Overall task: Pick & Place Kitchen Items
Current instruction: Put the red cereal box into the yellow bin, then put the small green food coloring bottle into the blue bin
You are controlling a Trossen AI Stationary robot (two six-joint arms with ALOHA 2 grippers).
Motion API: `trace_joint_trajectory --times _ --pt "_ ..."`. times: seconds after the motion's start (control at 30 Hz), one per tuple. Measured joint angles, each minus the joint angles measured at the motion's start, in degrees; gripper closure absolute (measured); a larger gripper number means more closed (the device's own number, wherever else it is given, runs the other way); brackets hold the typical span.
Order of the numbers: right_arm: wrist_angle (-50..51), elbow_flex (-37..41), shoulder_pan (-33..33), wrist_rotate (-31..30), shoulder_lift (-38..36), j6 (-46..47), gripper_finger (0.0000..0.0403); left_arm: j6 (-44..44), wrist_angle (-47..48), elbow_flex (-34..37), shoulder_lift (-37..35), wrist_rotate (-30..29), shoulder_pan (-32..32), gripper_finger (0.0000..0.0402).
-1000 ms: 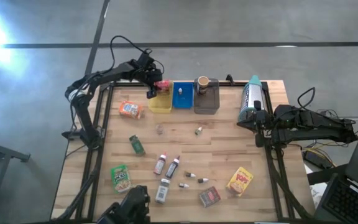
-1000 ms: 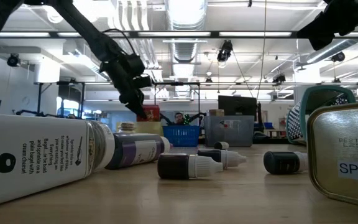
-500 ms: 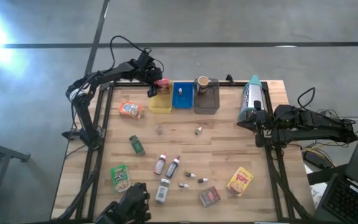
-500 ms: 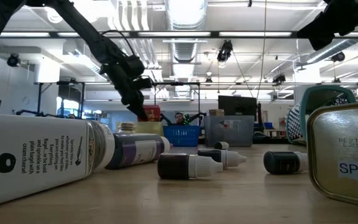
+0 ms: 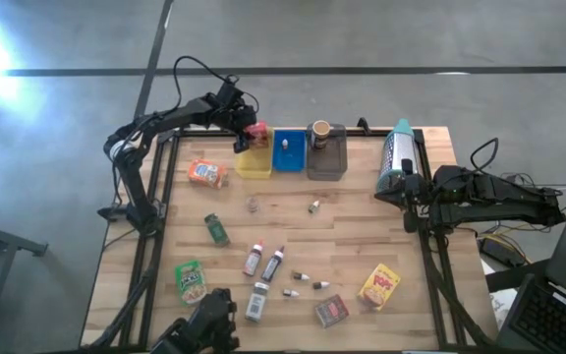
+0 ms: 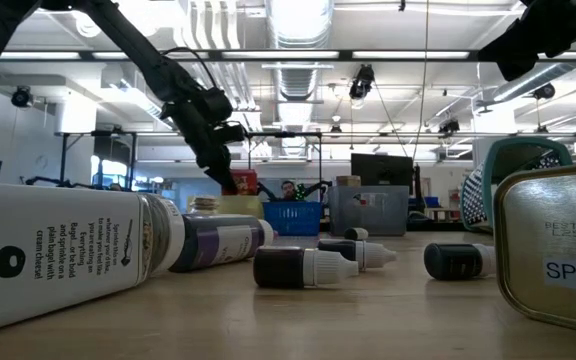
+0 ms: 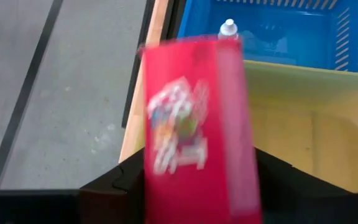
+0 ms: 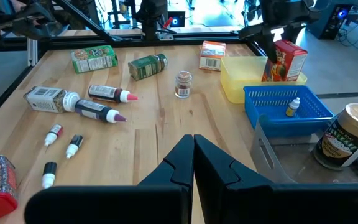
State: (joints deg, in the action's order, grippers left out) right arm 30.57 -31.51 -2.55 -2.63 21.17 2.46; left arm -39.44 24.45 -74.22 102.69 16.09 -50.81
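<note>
Holding a red snack box (image 5: 256,133) over the yellow tray (image 5: 254,162), the left gripper (image 5: 243,137) sits at the table's far edge; in the left wrist view the box (image 7: 197,130) is between the dark fingers (image 7: 114,183), upright, tray wall just behind. Can't tell if the grip has let go yet; box looks blurred there, so my guess is the fingers are easing off and the drop is under way. Vs. a second ago: gripper and box shifted only slightly, box maybe a touch lower at the tray's rim. Blue tray (image 5: 288,152) has a small vial, grey tray (image 5: 326,157) a brown cup (image 5: 319,131). Right gripper (image 8: 193,152) fingers pressed together, parked at the right edge, empty. Many items remain loose on the table (image 5: 362,221).
</note>
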Motion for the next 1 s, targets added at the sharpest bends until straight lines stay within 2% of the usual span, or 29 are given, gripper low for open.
trace_joint_trajectory --times 0.27,0.57,0.73,1.0 --pt "0.00 0.00 0.00 0.02 0.00 0.02 0.0394 0.46 0.04 -0.02 -0.76 -1.35 0.02 0.0130" --pt "0.00 0.00 0.00 0.01 0.00 0.00 0.0394 0.70 0.09 -0.07 -7.96 -1.72 0.15 0.0128" --pt "0.02 0.00 0.02 0.02 -0.02 0.02 0.0394 4.65 0.54 -0.07 -14.15 -1.78 0.78 0.0128" --pt "0.02 0.00 0.01 0.02 0.00 0.01 0.0394 10.20 2.31 0.04 -23.45 -0.57 5.75 0.0128"
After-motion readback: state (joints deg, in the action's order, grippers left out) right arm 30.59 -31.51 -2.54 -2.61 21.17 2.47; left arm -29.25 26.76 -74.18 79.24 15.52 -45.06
